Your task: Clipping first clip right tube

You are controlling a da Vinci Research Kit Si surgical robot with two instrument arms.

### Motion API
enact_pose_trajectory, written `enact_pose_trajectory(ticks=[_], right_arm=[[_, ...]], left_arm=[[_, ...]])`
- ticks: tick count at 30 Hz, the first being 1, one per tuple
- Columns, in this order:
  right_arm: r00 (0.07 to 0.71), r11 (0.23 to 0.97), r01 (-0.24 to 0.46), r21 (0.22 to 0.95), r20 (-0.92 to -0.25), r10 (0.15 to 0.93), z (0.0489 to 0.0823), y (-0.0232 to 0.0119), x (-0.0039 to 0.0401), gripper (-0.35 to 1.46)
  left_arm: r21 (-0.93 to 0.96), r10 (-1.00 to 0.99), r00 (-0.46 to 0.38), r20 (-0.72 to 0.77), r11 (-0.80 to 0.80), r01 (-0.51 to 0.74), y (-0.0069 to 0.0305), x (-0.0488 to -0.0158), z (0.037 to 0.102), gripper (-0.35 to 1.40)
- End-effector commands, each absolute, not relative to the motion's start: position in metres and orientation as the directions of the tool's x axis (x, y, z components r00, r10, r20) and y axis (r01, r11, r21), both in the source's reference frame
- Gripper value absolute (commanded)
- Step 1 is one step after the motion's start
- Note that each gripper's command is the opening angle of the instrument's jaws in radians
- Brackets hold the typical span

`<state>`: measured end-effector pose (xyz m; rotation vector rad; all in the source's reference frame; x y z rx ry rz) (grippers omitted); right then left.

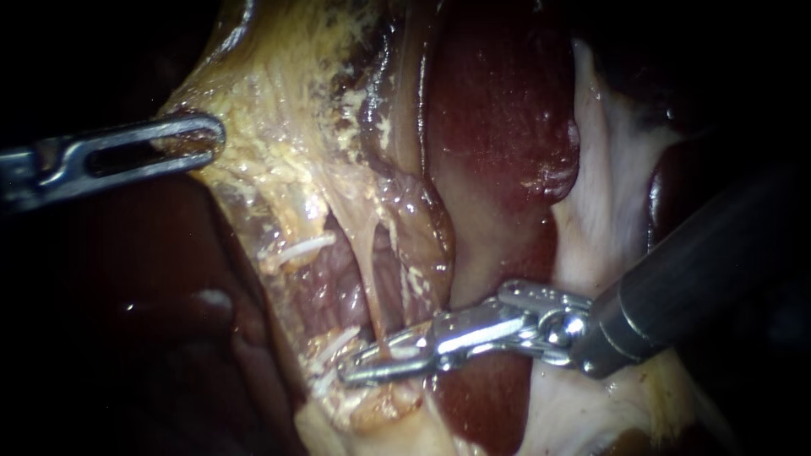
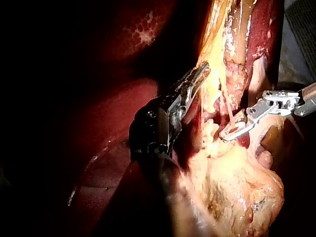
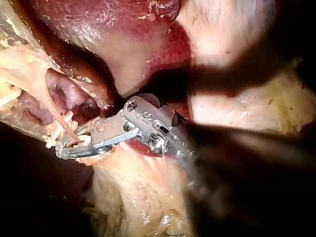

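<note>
Our right instrument (image 1: 384,361), 6 o'clock, jaws apart astride thin tube (image 1: 372,283); we judge it soft, slick, fragile: clip bare mid-span. 10 o'clock, our left instrument (image 1: 196,139) clamps yellow tissue (image 1: 279,127).

- Endoscope light strikes centre; wet yellow fatty tissue (image 1: 287,160) glistens, margins fall black.
- Hard glare on right instrument's (image 1: 372,361) bright steel tip.
- Right wrist view: shadow band crosses pale cream tissue (image 3: 232,29).
</note>
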<state>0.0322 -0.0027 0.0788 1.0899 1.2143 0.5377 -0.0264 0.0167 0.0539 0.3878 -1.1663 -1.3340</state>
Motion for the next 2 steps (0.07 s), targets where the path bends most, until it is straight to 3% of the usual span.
enact_pose_trajectory(ticks=[1, 2], right_arm=[[0.314, 0.426, 0.204, 0.881, -0.471, 0.824, 0.0788, -0.0027, 0.0322, -0.35], [0.314, 0.426, 0.204, 0.881, -0.471, 0.824, 0.0788, -0.0027, 0.0322, -0.35]], left_arm=[[0.794, -0.884, -0.184, 0.429, 0.272, 0.543, 0.0167, -0.0264, 0.0539, -0.35], [0.794, -0.884, -0.184, 0.429, 0.272, 0.543, 0.0167, -0.0264, 0.0539, -0.35]])
